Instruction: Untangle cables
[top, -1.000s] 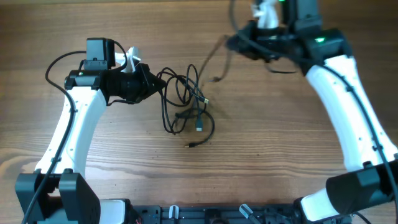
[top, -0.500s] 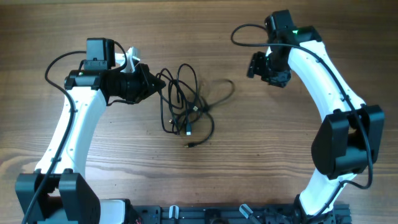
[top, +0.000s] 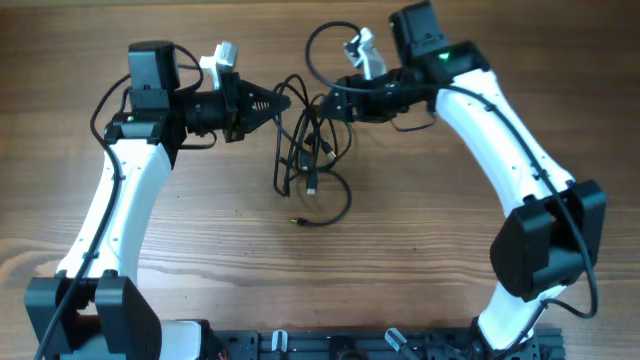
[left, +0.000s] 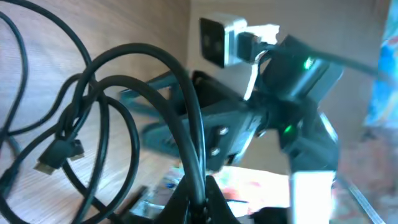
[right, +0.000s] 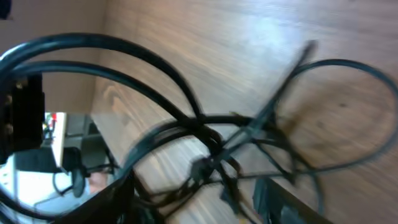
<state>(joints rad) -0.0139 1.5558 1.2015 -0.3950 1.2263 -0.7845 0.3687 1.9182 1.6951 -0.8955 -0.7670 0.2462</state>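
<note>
The cables (top: 303, 152) lie as a tangle of thin black loops in the middle of the table, with a small plug (top: 311, 185) hanging at the near side. My left gripper (top: 267, 103) is shut on one strand at the tangle's upper left; the left wrist view shows that cable (left: 198, 155) pinched between the jaws and a dark plug (left: 58, 153) dangling to the left. My right gripper (top: 331, 106) stands open at the tangle's upper right. In the right wrist view several strands (right: 211, 165) cross between its spread fingers (right: 275, 200), blurred.
The wooden table (top: 450, 280) carries nothing else. The right arm's own thicker wire (top: 318, 45) loops above the tangle at the back. Both white arms (top: 120, 200) flank the cables, and a dark rail (top: 330, 345) runs along the front edge.
The right arm has swung in from the far back right to the tangle, and its gripper has opened. The left gripper has shifted right and back with its strand, pulling the loops along.
</note>
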